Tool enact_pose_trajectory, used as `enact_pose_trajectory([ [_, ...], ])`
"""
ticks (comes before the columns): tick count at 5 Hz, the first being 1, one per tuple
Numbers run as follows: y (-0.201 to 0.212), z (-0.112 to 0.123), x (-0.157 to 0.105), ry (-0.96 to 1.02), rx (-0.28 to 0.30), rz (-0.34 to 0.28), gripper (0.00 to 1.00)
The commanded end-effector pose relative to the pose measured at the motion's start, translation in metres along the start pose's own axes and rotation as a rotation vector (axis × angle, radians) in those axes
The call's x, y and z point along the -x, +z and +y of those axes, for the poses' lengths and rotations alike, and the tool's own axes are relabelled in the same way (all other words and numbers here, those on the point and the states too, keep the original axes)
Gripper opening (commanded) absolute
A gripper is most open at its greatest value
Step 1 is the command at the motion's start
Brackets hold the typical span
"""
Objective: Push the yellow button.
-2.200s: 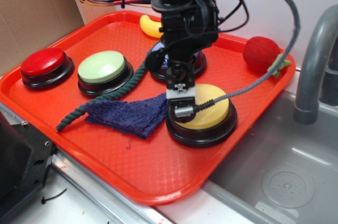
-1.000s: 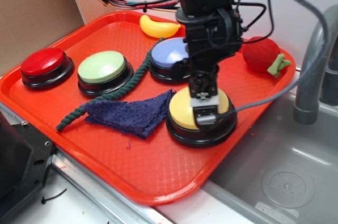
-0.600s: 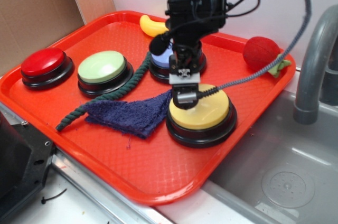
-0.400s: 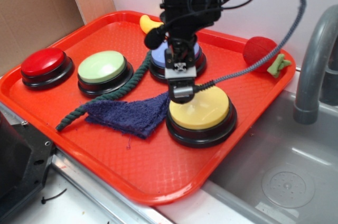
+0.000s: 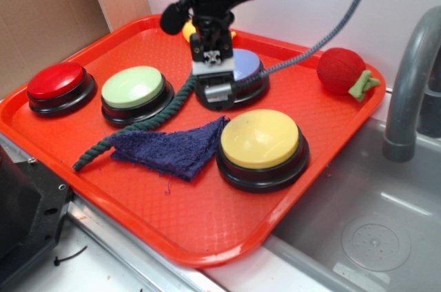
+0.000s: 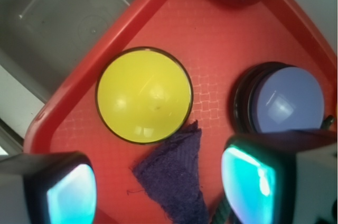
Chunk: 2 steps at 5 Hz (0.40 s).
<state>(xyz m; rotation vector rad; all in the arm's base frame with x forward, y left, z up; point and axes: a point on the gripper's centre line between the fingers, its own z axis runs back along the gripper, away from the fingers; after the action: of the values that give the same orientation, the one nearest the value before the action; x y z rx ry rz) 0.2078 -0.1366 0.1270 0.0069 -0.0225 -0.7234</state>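
on the near right part of the red tray (image 5: 207,237): yellow button (image 5: 260,139), bare on top, touching nothing but the corner of the purple cloth (image 5: 169,149). just behind it, the blue button (image 5: 242,71). up above that blue button now, gripper (image 5: 213,85), pointing straight down, off the yellow button. fingers (image 6: 248,179) spread apart in the wrist view, nothing between them. a moment ago, right down over the yellow dome; now lifted and pulled back.
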Motion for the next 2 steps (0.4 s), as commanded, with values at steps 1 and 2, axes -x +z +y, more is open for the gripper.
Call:
enact_pose_trajectory([
  [1, 0.0246, -0.0196, 0.0078, 0.007, -0.003, -0.073, 1.00],
  [2, 0.0327, -0.0208, 0.0118, 0.018, -0.023, -0.089, 1.00],
])
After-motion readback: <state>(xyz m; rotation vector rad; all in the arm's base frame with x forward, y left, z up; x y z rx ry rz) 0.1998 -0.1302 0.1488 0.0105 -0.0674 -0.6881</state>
